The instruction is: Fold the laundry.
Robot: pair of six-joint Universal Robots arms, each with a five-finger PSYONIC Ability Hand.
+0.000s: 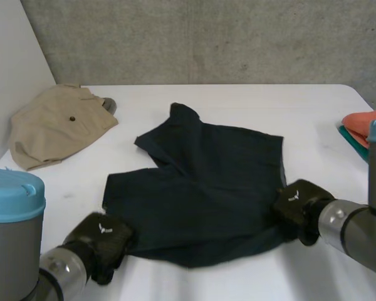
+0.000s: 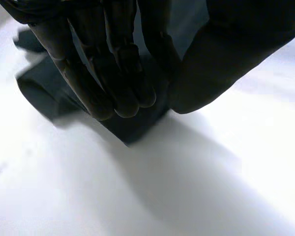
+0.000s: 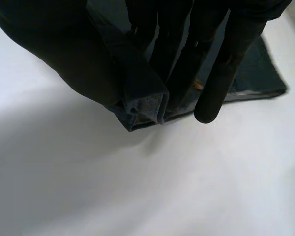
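Dark navy shorts [image 1: 200, 188] lie spread on the white table [image 1: 301, 119], waistband toward the right. My left hand [image 1: 100, 241] is at the near left corner of the shorts. There its fingers [image 2: 108, 83] and thumb [image 2: 221, 59] pinch the dark cloth [image 2: 132, 128]. At the near right corner sits my right hand [image 1: 297, 207]. In the right wrist view the bunched waistband edge [image 3: 147, 110] is pinched between its thumb [image 3: 64, 59] and its fingers [image 3: 221, 69].
Tan shorts [image 1: 56, 122] lie at the far left beside a white wall panel. Folded orange and teal cloth [image 1: 363, 128] rests at the table's right edge. Bare tabletop runs along the front and back.
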